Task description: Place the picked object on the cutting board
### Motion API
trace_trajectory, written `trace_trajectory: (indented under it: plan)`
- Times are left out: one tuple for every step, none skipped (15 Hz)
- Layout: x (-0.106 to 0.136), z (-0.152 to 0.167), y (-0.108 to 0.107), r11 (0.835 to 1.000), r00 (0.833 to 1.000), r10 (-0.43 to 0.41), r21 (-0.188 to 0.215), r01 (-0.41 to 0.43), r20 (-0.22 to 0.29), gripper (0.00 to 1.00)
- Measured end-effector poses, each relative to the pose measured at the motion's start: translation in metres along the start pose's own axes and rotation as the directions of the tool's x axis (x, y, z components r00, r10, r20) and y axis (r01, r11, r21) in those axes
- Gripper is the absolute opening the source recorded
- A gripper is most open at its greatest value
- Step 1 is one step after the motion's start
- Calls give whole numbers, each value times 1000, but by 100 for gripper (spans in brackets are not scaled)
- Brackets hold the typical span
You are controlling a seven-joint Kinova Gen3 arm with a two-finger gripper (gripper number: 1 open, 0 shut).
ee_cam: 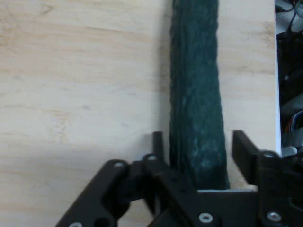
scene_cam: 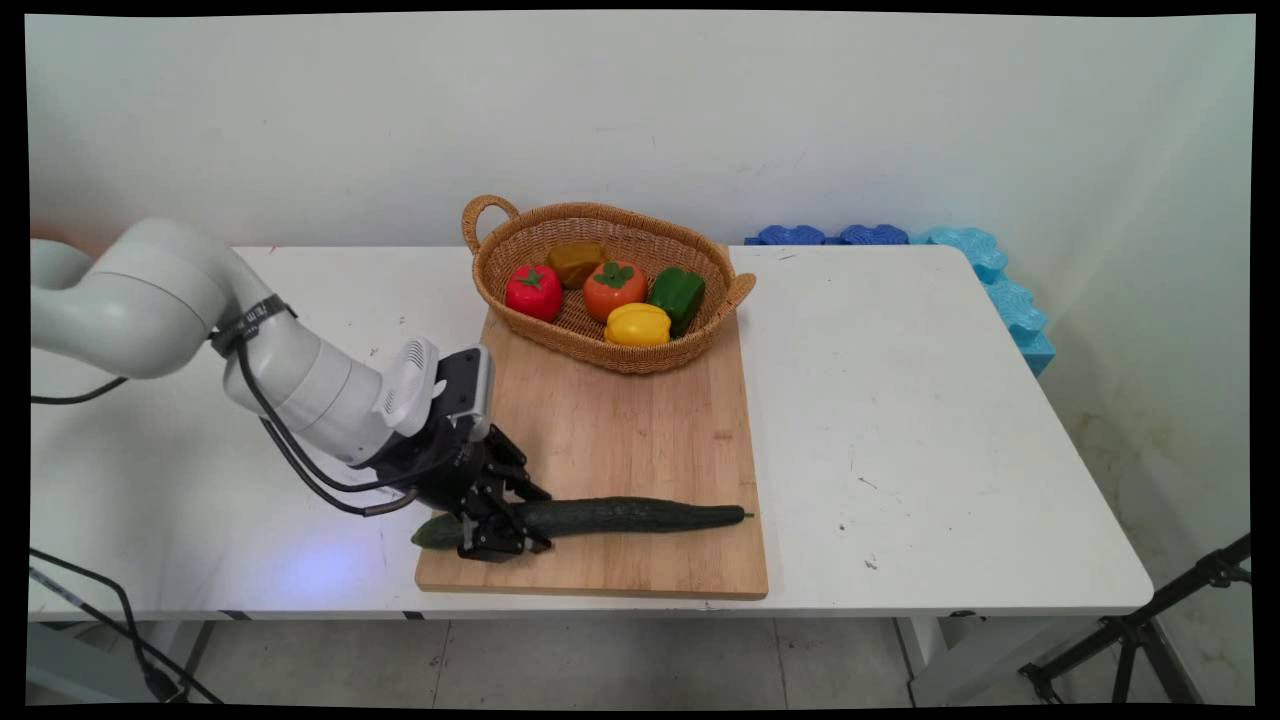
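Table [scene_cam: 950,450] w/ board [scene_cam: 640,440] at centre. Basket [scene_cam: 600,290] on board's 12 o'clock end, holds peppers + tomato. Cucumber [scene_cam: 620,516] lies along board's 6 o'clock edge. Gripper [scene_cam: 495,528] straddles its 9 o'clock end, fingers [ee_cam: 244,149] narrow, small gap one side.

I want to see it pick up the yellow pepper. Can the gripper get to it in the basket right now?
Probably not right now. The gripper sits low around the cucumber on the board's near edge. The yellow pepper lies uncovered in the basket, so the way from above looks free.
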Motion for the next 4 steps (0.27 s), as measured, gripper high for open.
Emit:
trace_trajectory:
  plan:
    - [1,1,0,1000,1000,-3,2,3,-3,100]
    - [2,2,0,1000,1000,-6,4,6,-6,100]
    - [4,2,1,1000,1000,-10,7,10,-11,100]
    - [7,2,1,1000,1000,-14,8,15,-18,100]
